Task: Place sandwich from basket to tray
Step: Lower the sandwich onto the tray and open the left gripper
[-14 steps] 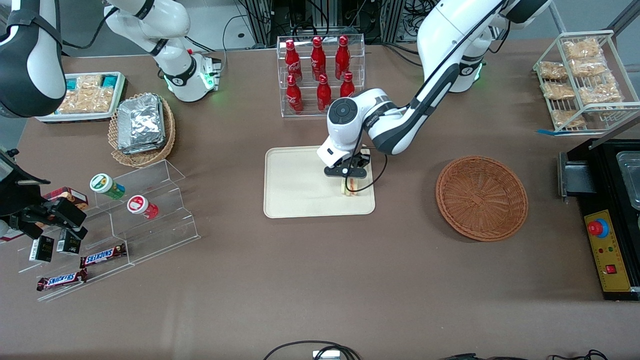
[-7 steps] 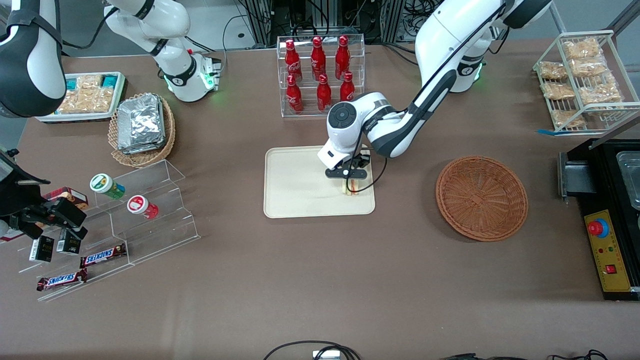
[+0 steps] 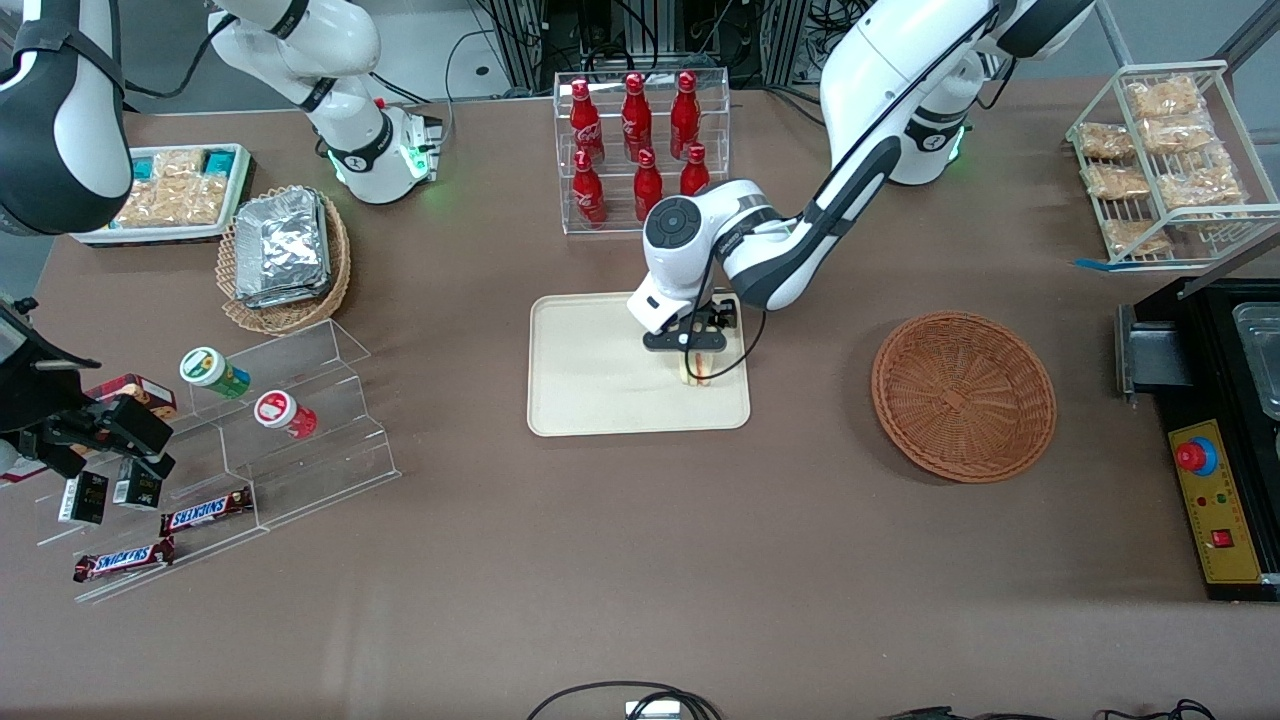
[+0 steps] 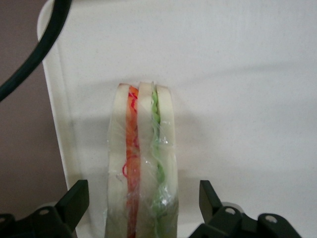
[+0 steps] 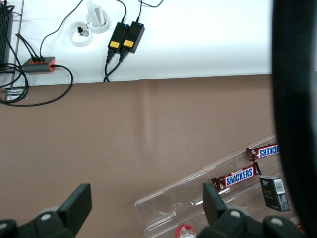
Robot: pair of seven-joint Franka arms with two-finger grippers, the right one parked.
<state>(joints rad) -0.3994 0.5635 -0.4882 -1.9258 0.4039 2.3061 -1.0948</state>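
Note:
The sandwich (image 3: 698, 369) stands on edge on the cream tray (image 3: 590, 375), close to the tray's edge nearest the round reddish-brown basket (image 3: 963, 395). The wrist view shows the wrapped sandwich (image 4: 142, 163) with white bread, an orange-red layer and a green layer, resting on the tray (image 4: 237, 74). My left gripper (image 3: 693, 343) hovers just above it, open; its fingers (image 4: 74, 198) stand apart on either side of the sandwich with gaps and do not touch it. The basket holds nothing.
A clear rack of red bottles (image 3: 640, 140) stands just past the tray, farther from the front camera. Toward the parked arm's end are a tan basket of foil packs (image 3: 283, 250) and a clear stepped display with cans and candy bars (image 3: 240, 440). A black control box (image 3: 1215, 480) sits at the working arm's end.
The left arm's wrist has shifted slightly away from the front camera. The sandwich stays where it was on the tray.

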